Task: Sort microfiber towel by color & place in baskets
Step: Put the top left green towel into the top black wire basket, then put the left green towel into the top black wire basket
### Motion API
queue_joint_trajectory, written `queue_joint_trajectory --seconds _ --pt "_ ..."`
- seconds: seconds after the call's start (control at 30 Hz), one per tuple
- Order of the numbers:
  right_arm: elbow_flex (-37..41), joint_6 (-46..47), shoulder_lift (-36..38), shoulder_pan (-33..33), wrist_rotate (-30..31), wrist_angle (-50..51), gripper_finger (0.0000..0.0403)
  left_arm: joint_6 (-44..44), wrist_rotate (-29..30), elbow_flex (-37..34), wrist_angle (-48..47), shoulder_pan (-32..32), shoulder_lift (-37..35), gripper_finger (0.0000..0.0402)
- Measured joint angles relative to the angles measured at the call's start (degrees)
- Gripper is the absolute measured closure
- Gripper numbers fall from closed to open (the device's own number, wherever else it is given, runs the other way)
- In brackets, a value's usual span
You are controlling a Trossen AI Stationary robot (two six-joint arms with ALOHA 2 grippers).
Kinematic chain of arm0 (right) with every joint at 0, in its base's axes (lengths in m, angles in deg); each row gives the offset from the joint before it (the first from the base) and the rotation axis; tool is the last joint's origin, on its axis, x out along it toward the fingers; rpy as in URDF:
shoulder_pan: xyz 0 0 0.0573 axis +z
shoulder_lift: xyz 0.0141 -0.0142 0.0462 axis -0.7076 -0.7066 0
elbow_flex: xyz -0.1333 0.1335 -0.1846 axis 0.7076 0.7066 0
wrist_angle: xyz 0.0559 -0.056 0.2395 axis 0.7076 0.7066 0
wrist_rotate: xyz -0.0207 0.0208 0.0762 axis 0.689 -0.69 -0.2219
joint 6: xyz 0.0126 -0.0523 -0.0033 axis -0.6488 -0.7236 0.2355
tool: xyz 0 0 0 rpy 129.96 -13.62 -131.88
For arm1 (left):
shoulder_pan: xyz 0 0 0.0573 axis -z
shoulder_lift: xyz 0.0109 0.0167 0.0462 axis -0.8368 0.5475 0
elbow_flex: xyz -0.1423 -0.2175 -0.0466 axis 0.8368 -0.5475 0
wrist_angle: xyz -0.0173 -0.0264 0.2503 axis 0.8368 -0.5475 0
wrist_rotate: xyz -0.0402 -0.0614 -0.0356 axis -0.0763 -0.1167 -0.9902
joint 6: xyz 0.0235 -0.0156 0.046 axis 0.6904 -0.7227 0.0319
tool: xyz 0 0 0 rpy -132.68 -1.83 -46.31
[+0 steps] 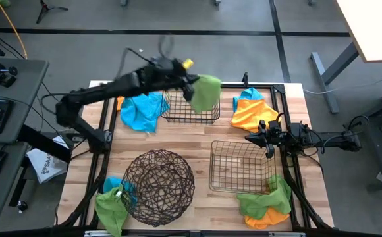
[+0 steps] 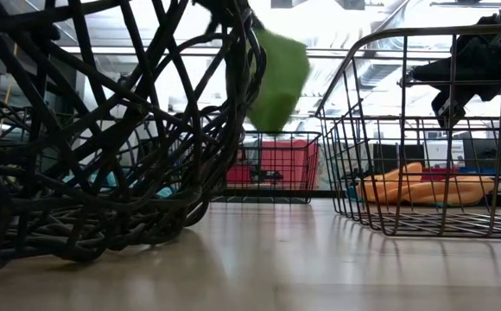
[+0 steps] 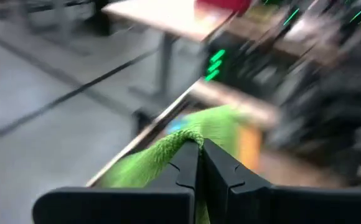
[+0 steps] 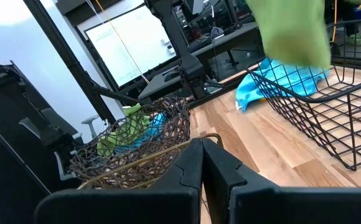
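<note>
Over the far basket: left gripper (image 1: pixel 192 84) pinches a green towel (image 1: pixel 206 92), which hangs clear of the table, above the right rim of the rectangular far basket (image 1: pixel 191 109).
Claw state: left fingers (image 3: pixel 187 163) closed tight on the towel's top edge; right gripper (image 1: pixel 269 139) pressed shut, empty, waiting at the near basket (image 1: pixel 240 167)'s far right corner.
Key relation: towel hangs straight down from the claw, basket opening directly beneath and slightly left; probably a small shift left, then release.
Nearer arm: left.
Other cloth: blue towel (image 1: pixel 141 110) left of far basket; orange pile (image 1: pixel 251 113) on its right.
Round basket (image 1: pixel 158 186): near left, empty.
</note>
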Motion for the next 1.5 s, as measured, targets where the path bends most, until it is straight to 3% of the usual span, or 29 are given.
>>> queue_joint_trajectory --seconds 0.13,0.37,0.57,0.73,1.0,1.17,1.43,1.5 --pt "-0.01 0.01 0.0 -0.01 0.0 0.01 0.0402 5.11 9.88 -0.13 -3.67 2.2 5.09 0.0401" --pt "-0.01 0.02 0.01 -0.02 0.0 0.02 0.0402 5.32 10.3 -0.11 -7.68 3.85 6.86 0.0401" --pt "-0.01 0.01 0.0 0.0 0.0 0.02 0.0402 2.01 0.78 -0.04 -8.99 3.59 4.28 0.0378" --pt "0.01 0.01 0.01 -0.02 0.0 0.02 0.0402 0.15 -4.97 0.0 -9.6 3.08 1.71 0.0323" --pt "0.0 0.01 0.0 -0.01 0.0 0.01 0.0402 -3.28 -14.9 0.84 -11.61 1.93 -5.07 0.0209" --pt "0.01 0.0 0.0 -0.02 0.0 0.02 0.0402 -5.15 -20.49 4.75 -14.74 0.5 -14.18 0.0184" --pt "0.0 0.21 0.0 0.0 1.74 -0.77 0.0402 -8.46 -11.65 -2.55 -15.64 2.77 -26.91 0.0186" --pt "0.0 4.37 0.0 0.0 2.6 -3.11 0.0402 -10.62 -10.3 -6.09 -14.83 3.88 -29.12 0.0186"
